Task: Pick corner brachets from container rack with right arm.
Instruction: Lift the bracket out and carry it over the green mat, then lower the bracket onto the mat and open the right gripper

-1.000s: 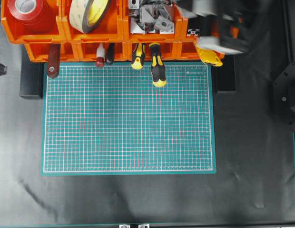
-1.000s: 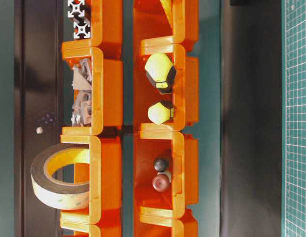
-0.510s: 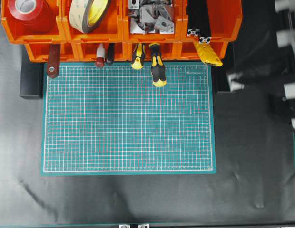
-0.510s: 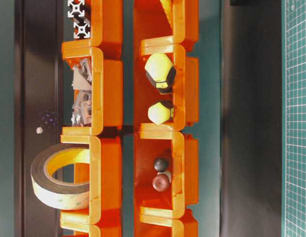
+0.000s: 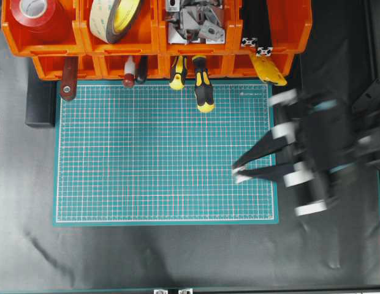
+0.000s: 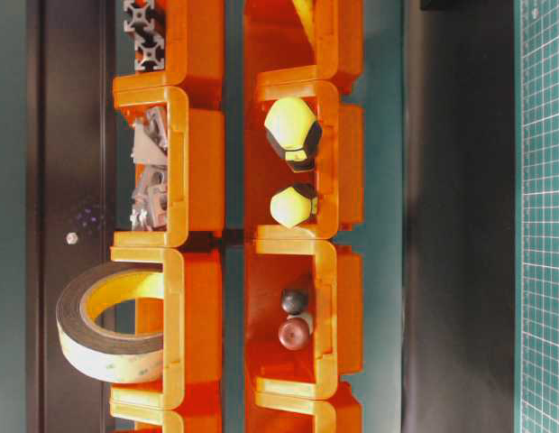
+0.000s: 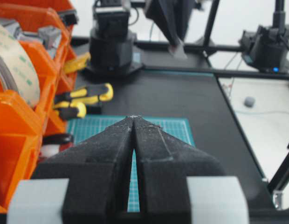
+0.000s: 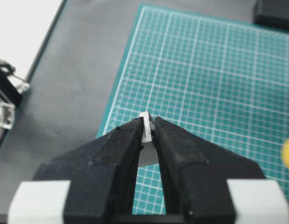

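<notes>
1. Seen from overhead, a two-tiered rack of bright orange plastic bins runs along the top edge of a black desk. From left to right, its upper bins hold a red roll of tape, a large cream roll of tape, a heap of small silver-grey metal corner brackets, and black slotted aluminium bars.
2. Below the rack lies a green gridded cutting mat. Two yellow-and-black screwdriver handles poke out of the lower tier onto its top edge.
3. At the right of the overhead view, the black right arm with white plastic fittings is motion-blurred. Its right pincer points left over the mat's right part, well apart from the rack.
4. The right wrist view shows what that pincer carries: its two black fingers are clamped on one small silver-grey bracket, held edge-on above the mat's left border in that view.
5. The table-level view, turned sideways, shows the rack front-on, with the remaining brackets in their upper bin. Neither arm appears there.
6. The left wrist view alone shows the black-and-white left pincer, its fingers pressed together with nothing between them, beside the rack.
</notes>
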`<state>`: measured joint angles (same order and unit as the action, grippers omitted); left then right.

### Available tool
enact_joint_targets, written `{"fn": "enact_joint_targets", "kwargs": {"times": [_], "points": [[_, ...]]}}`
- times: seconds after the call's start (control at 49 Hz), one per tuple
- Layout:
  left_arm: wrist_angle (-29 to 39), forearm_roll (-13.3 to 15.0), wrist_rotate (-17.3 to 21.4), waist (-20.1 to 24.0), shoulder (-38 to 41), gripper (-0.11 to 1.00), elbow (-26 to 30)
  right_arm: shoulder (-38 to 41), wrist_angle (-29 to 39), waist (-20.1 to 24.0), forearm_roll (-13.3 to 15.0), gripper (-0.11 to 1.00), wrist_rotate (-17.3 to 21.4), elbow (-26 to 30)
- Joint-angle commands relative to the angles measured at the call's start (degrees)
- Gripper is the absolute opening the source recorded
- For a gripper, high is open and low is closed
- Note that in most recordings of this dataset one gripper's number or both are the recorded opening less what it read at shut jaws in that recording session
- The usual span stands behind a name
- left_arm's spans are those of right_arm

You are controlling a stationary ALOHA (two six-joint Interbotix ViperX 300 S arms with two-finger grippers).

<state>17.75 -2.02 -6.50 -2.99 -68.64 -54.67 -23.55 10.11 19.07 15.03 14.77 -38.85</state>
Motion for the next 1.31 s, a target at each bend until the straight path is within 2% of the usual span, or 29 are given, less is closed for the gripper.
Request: {"fn": "enact_joint_targets", "kwargs": {"times": [0.0, 0.204, 0.449, 0.571, 1.224, 1.265, 1.285], "points": [[-1.1, -0.1, 0.2, 0.0, 1.3, 0.01, 0.6, 5.5, -3.0, 0.2, 0.6, 0.07, -0.4, 1.8], [-1.1, -0.2, 0.2, 0.0, 0.6, 0.03, 0.9, 16.6, -2.5, -0.5, 1.8, 0.07, -2.7, 6.1], [-1.0, -0.2, 0.0, 0.0, 0.5, 0.03, 1.0, 26.4, 8.3, -0.7, 7.6, 0.07, -4.7, 14.4], [-0.9, -0.2, 0.0, 0.0, 0.4, 0.03, 1.0, 28.7, 11.3, -0.8, 9.3, 0.07, -4.8, 16.7], [-0.7, -0.1, -0.3, 0.0, 0.4, 0.03, 1.0, 31.9, 6.0, -2.4, 9.4, 0.09, -4.6, 17.4], [-0.7, -0.2, -0.3, 0.0, 0.4, 0.03, 1.0, 32.0, 5.5, -2.4, 9.4, 0.12, -4.5, 17.3], [-0.7, -0.2, -0.3, 0.0, 0.4, 0.03, 1.0, 32.0, 5.4, -2.4, 9.4, 0.18, -4.4, 17.2]]}}
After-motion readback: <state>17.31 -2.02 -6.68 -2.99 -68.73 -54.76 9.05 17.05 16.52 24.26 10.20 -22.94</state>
